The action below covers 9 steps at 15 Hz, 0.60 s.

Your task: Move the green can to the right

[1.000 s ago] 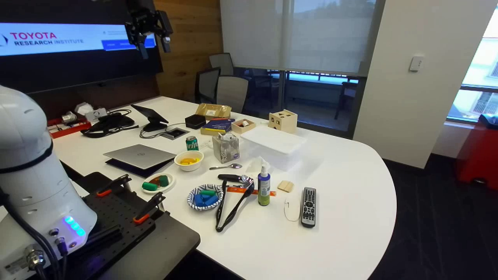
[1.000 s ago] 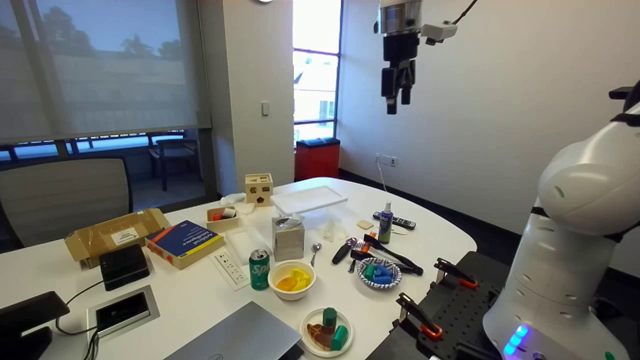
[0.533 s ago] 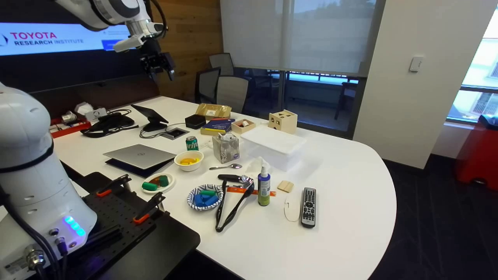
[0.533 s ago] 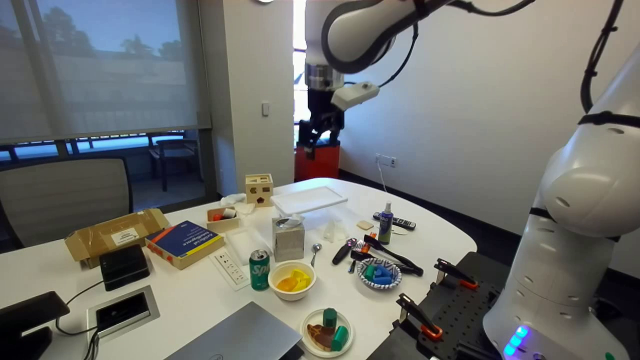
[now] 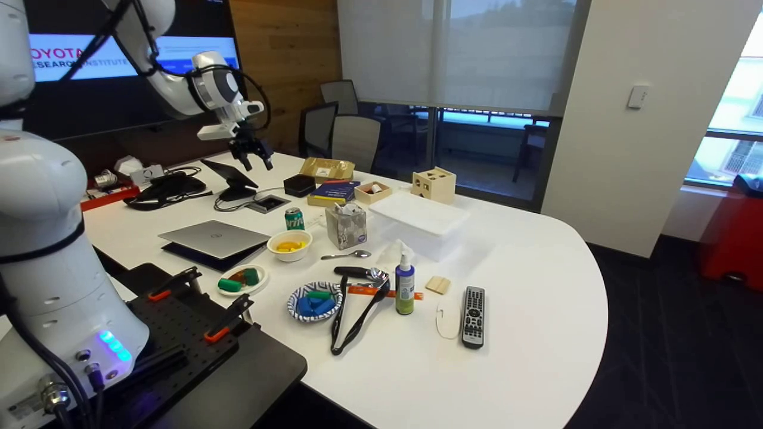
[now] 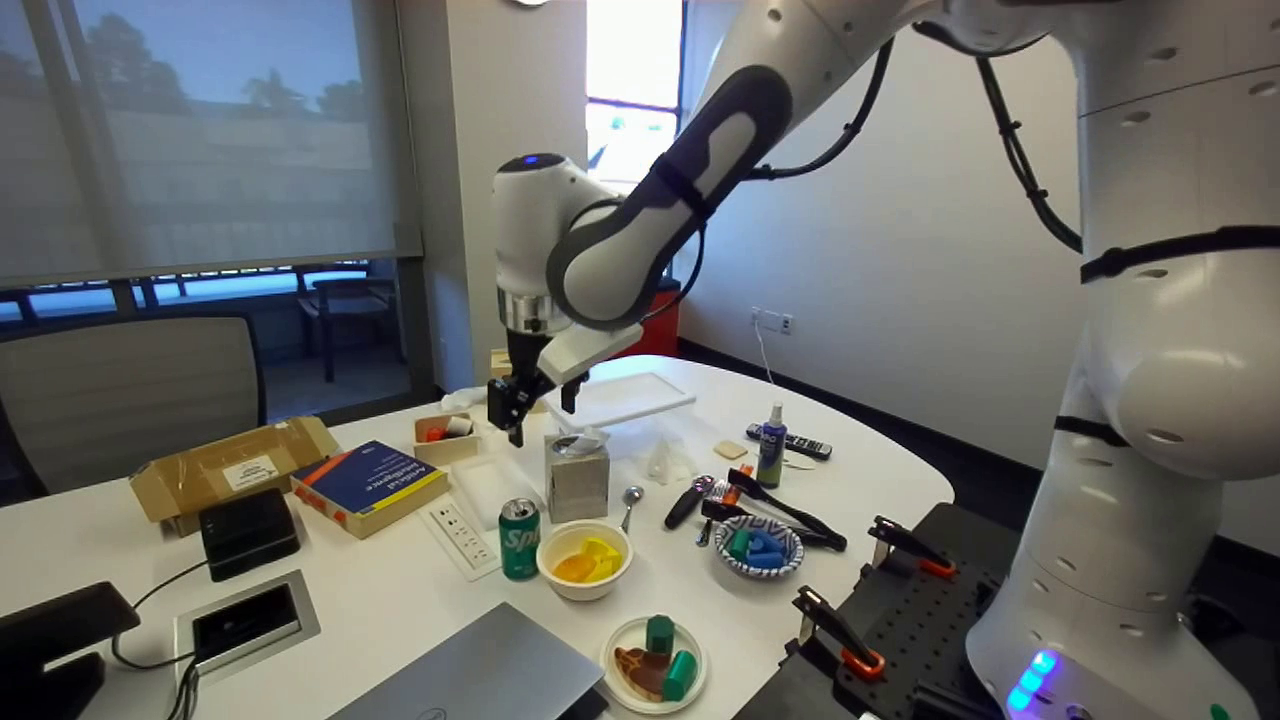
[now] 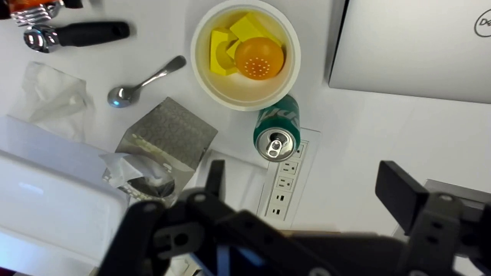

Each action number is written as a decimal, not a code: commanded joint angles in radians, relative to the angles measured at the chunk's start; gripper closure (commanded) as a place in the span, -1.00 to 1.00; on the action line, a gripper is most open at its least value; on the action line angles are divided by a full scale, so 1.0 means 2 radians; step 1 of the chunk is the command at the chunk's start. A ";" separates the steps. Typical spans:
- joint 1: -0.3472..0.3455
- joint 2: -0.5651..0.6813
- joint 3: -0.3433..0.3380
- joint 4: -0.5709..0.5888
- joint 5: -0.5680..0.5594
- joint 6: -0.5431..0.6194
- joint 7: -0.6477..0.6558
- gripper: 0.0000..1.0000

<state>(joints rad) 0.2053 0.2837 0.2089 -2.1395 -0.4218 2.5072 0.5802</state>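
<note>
Green can (image 7: 279, 122) — partly behind bowl (image 7: 245, 104), pincer (image 7: 307, 182) blurred

The arm (image 6: 725, 150) leans down from the upper right of an exterior view, its pincer (image 6: 542, 425) spread wide.

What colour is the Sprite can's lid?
Silver: the lid of the green Sprite can shows best in the wrist view.

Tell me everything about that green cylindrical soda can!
The green soda can looks metal, with white lettering starting "Sp" and a silver lid whose pull tab lies beside a dark, seemingly open mouth. It stands upright on the white table, beside the round cream bowl; whether they touch is unclear. The robot's open black gripper is clear of it.
</note>
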 commanded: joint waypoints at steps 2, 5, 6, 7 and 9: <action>0.062 0.146 -0.060 0.115 0.007 0.018 0.027 -1.00; 0.079 0.206 -0.084 0.169 0.045 0.019 0.015 -1.00; 0.083 0.219 -0.090 0.184 0.056 0.016 0.014 -1.00; 0.086 0.229 -0.096 0.195 0.066 0.016 0.014 -1.00; 0.090 0.243 -0.106 0.213 0.080 0.016 0.014 -1.00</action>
<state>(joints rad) 0.3605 0.7283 0.0340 -1.7836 -0.3093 2.5463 0.6159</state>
